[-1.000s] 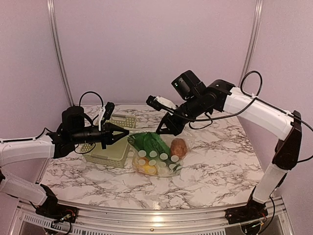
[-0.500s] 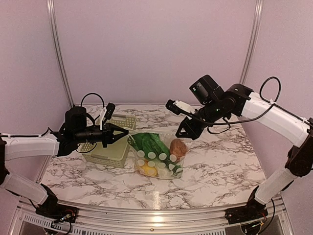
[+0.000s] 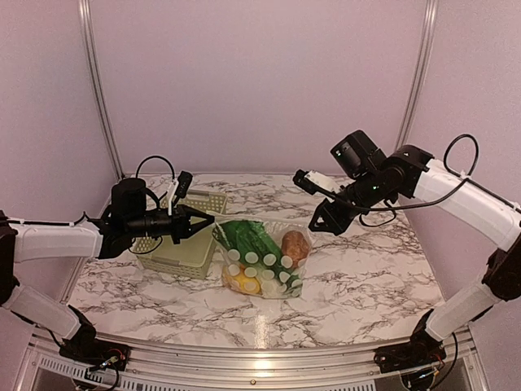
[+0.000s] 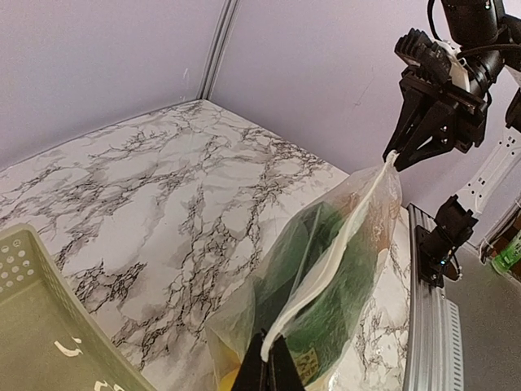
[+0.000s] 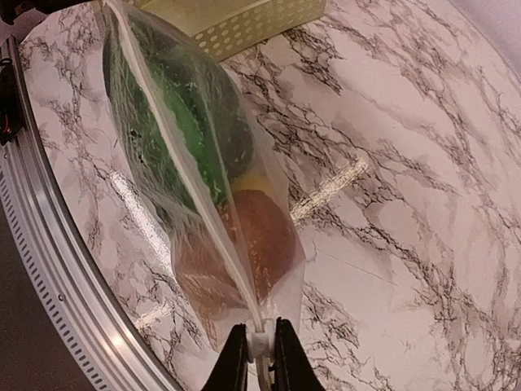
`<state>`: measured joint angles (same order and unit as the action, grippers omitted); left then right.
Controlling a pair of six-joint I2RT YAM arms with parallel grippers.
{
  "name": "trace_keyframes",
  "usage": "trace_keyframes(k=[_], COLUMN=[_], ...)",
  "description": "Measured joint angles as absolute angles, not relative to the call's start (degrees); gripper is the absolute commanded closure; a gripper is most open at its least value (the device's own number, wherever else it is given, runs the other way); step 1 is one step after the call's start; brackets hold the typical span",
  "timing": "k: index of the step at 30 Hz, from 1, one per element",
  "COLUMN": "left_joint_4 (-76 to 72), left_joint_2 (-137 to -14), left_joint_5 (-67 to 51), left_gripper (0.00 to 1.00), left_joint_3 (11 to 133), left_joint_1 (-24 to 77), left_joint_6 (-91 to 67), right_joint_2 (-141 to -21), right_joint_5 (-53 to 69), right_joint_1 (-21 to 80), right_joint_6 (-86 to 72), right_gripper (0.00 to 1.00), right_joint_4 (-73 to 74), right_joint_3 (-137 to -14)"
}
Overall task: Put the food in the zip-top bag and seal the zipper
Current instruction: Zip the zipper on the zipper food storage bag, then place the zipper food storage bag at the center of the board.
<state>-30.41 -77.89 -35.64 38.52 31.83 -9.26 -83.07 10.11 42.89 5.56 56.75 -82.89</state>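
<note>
The left gripper (image 4: 267, 362) is clamped shut on the nearest end of the zipper (image 4: 342, 236), pinching the whitish strip right at its fingertips. From there the strip runs straight away from the fingers, drawn taut. It reads as one line, though whether it is pressed closed all along cannot be told.

Under the strip hangs the zip-top bag (image 3: 260, 261), its bottom on the marble table (image 3: 366, 277). The food sits inside: leafy green bok choy (image 3: 248, 238) closest to the left fingers, a yellow lemon (image 3: 242, 281) lower down, and a reddish-brown round piece (image 3: 295, 244) toward the far end. At that far end the right gripper (image 5: 259, 332) has its fingers closed on the zipper's other tip.

The pale green basket (image 3: 183, 252) lies just below and beside the left gripper.
</note>
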Motion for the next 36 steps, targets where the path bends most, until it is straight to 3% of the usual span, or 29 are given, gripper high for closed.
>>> trace_keyframes(k=[14, 28, 36], left_joint_4=[-36.16, -43.57, -46.44], left_joint_2=[-84.40, -103.02, -104.95], left_joint_5=[-35.48, -33.21, -32.95], left_gripper=[1.00, 1.00, 0.84], left_joint_3=[41.69, 68.62, 66.26], left_joint_1=[30.81, 32.36, 32.53], left_joint_6=[-14.92, -23.75, -26.41], right_joint_2=[-82.76, -89.67, -87.55], right_joint_5=[8.40, 6.76, 6.02], right_joint_1=[42.11, 32.08, 31.48], right_joint_6=[5.58, 5.56, 5.02], right_gripper=[0.93, 0.98, 0.97], right_joint_4=[59.35, 58.37, 55.70], right_joint_3=[-83.26, -97.06, -91.70])
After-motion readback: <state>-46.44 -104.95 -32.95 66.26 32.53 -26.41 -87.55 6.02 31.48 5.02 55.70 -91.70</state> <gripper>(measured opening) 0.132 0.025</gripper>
